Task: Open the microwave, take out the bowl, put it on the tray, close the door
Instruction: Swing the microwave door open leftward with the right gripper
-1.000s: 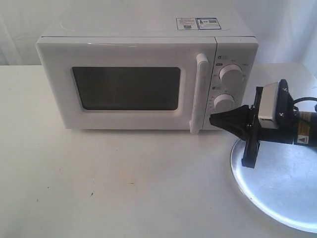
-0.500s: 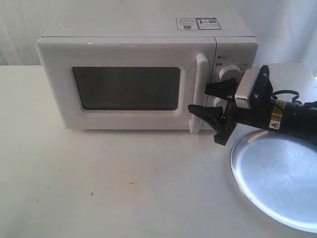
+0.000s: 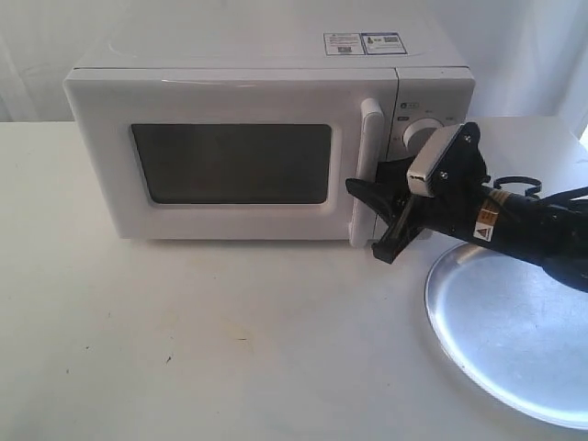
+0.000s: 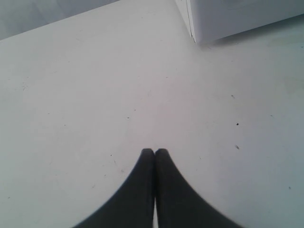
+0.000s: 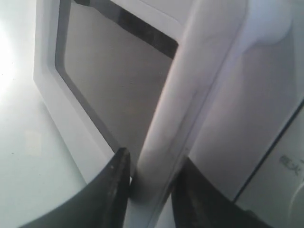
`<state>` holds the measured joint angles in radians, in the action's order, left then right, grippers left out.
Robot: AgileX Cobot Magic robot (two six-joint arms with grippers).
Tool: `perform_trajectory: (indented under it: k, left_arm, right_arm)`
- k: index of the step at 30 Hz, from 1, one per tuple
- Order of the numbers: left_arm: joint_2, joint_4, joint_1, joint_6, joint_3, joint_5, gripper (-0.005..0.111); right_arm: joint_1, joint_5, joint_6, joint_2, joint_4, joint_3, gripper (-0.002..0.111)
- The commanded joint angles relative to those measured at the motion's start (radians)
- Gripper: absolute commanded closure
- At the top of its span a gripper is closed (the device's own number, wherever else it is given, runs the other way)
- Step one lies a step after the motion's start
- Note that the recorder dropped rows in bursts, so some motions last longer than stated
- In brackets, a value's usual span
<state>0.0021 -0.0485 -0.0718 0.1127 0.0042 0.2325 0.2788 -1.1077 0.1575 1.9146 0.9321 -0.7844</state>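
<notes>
right arm: reaches in from the right, low over the tray's far rim, wrist tipped, fingers pointing left at the microwave [image 3: 230,55] front.
right gripper [image 3: 363,195]: astride the lower half of the handle [image 3: 370,138]. In the wrist view one finger [image 5: 116,185] lies against each side of the bar, so it is clamped on the handle.
left gripper [image 4: 154,153]: fingers pressed together, nothing between them. It hangs over bare table [image 4: 95,95] with one microwave corner [image 4: 228,19] beyond. It does not show in the exterior view.
door [image 3: 230,163]: flush with the front, closed.
bowl: cannot be made out through the dark window.
tray [image 3: 514,340]: flat on the table at near right, bare, partly under the right arm.
upper knob [image 3: 421,133]: partly covered by the wrist camera block. The lower knob is hidden behind the gripper.
stickers [image 3: 363,42]: on the microwave top, right of centre.
change vs 0.5 s ago: the gripper was spread wide just right of the handle, in front of the knobs. It has since moved left and narrowed onto the bar.
change vs 1.0 s ago: it sat lower and further right, over the tray rim, fingers together.
microwave shift: the body and stickers sit slightly further left than in both earlier frames.
</notes>
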Motion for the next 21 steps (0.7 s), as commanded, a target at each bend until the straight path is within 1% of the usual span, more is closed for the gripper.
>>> perform_trajectory:
  k: [1,8,16,21]
  left_arm:
    - [-0.002,0.004,0.003,-0.004,-0.004,0.001,0.107]
    - [-0.002,0.004,0.003,-0.004,-0.004,0.001,0.107]
    - [-0.002,0.004,0.003,-0.004,-0.004,-0.001,0.107]
    - [-0.002,0.004,0.003,-0.004,-0.004,-0.001,0.107]
  right_arm:
    - [0.121,-0.113,-0.087,0.002,0.22,-0.033,0.108]
    - [0.144,-0.113,-0.083,-0.068,0.328,-0.011,0.108]
    - [0.144,-0.113,-0.078,-0.256,0.353,0.097,0.108]
    - [0.144,-0.113,-0.083,-0.333,0.358,0.142,0.108]
